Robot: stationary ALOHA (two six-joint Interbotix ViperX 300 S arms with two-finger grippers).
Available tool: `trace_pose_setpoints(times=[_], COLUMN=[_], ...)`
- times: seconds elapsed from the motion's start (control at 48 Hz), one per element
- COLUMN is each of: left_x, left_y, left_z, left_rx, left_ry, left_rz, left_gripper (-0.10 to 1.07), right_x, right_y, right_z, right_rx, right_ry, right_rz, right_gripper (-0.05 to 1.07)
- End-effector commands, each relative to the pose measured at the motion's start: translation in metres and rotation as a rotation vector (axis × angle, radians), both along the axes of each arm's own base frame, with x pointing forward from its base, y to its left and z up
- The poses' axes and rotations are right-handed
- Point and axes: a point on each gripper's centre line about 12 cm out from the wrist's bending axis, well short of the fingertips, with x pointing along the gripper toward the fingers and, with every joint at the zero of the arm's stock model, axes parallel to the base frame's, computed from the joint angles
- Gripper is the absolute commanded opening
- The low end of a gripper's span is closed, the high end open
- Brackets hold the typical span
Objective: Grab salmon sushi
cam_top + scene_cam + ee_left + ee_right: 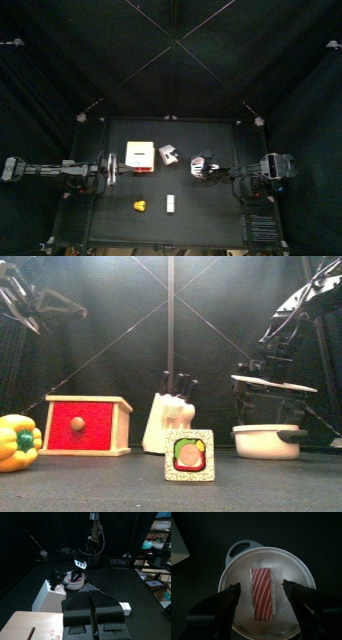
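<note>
The right pincer [262,592] hangs released, jaws wide, pointing down over one white pot [264,592] holding one red-and-white striped salmon sushi piece [262,593]. The left pincer [93,612] rests clenched, high over the tabletop [133,587], beside one white knife block [48,594].

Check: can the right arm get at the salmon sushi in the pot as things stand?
Probably yes. The right gripper hangs over the open pot, fingers spread either side of the salmon sushi, nothing between.
</note>
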Motion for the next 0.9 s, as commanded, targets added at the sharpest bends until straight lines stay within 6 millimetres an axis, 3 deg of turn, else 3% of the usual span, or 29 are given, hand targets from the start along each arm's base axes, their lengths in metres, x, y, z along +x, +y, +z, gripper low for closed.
trace_pose_setpoints(times=[0.0, 0.438, 0.875], left_x=[0.002, 0.002, 0.002], left_y=[0.000, 0.000, 0.001], left_z=[0.005, 0.005, 0.005], left_rx=[0.004, 0.004, 0.003], left_ry=[-0.013, -0.013, -0.014], left_rz=[0.001, 0.001, 0.003], left_gripper=[-0.03, -0.03, -0.03], right_x=[0.002, 0.003, 0.004], right_y=[-0.002, -0.007, -0.009], right_z=[0.003, -0.006, -0.009], right_rx=[0.001, 0.016, 0.028], right_ry=[-0.016, -0.015, -0.018], right_rz=[-0.007, -0.008, -0.018], right_gripper=[0.96, 0.81, 0.76])
